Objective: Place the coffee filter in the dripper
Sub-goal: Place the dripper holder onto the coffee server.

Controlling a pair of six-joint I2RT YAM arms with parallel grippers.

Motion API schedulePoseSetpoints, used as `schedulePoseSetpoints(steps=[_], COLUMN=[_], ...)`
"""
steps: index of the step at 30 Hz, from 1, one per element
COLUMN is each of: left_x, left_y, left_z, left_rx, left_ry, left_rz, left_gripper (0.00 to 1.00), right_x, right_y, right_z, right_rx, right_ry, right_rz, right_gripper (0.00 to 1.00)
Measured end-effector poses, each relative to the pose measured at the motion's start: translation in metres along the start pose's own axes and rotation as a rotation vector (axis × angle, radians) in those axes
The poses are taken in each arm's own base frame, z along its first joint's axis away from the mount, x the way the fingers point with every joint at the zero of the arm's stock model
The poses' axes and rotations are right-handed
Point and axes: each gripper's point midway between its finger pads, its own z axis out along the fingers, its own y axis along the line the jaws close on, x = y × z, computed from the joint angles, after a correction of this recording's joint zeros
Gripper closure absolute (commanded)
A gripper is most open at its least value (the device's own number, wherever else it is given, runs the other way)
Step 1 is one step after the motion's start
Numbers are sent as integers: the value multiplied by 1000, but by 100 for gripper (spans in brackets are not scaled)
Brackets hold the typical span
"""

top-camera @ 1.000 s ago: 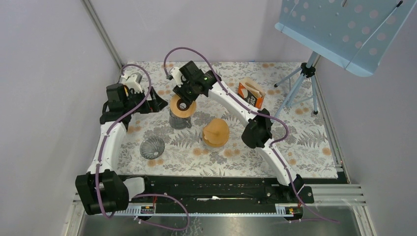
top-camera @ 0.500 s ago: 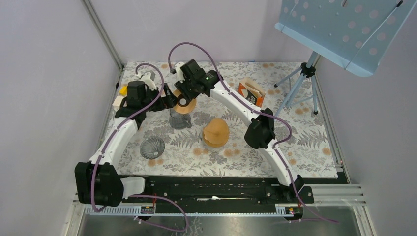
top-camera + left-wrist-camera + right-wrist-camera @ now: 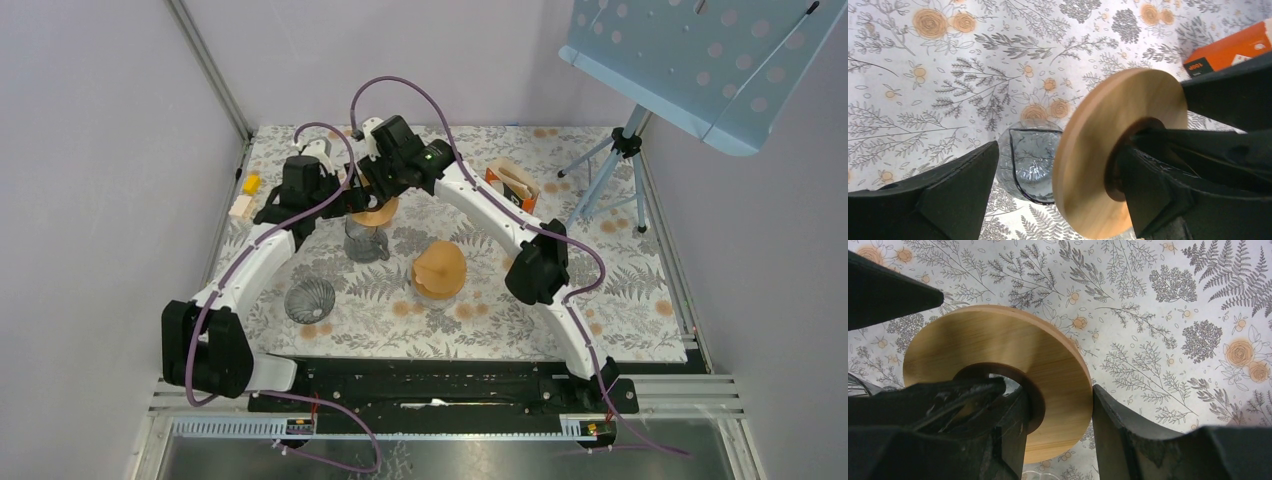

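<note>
a: where is the coffee filter (image 3: 437, 270), and how does it lie?
b: it is a tan paper cone on the cloth, well short of the right gripper (image 3: 1058, 425) on the side toward the arm bases, just beside that arm's forearm. it seems to rest on its wide mouth, tip up and long axis near upright. neither gripper touches it.

a: and the dripper (image 3: 309, 299)?
b: a ribbed glass cone, mouth up. it is well back from the left gripper (image 3: 1053, 200), close by that arm's forearm and apart from the filter.

a: state of the tools?
b: the right gripper is clamped on a wooden ring (image 3: 1098, 150), one finger through the hole and the other outside the rim. the ring is held tilted. the left gripper stands spread wide with nothing in its hold. its fingers flank the ring's lower edge, and contact cannot be judged.

a: what is directly beneath the two grippers?
b: a glass pitcher (image 3: 365, 243) stands under the ring.

a: surface and room?
b: a tablecloth (image 3: 620, 280) printed with ferns and orange flowers, enclosed by pale walls.

a: other objects?
b: an orange box (image 3: 512, 190) lies to the right gripper's right. beyond it are a tripod (image 3: 618, 165) and a blue perforated board (image 3: 700, 60). two small blocks (image 3: 245, 195) lie at the cloth's edge to the left gripper's left.
</note>
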Motion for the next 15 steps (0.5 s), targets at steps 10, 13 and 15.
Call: schedulePoseSetpoints(steps=[10, 13, 15], left_x=[1, -1, -2], left_y=[4, -1, -4], left_z=[7, 8, 8], left_rx=[-40, -29, -14], left_ry=[1, -1, -2], left_rz=[70, 95, 109], left_gripper=[35, 50, 56], right_x=[3, 3, 2], right_y=[2, 3, 4], right_z=[1, 2, 2], right_rx=[-3, -5, -8], right_ry=[6, 4, 0], right_rz=[42, 51, 57], right_gripper=[76, 76, 74])
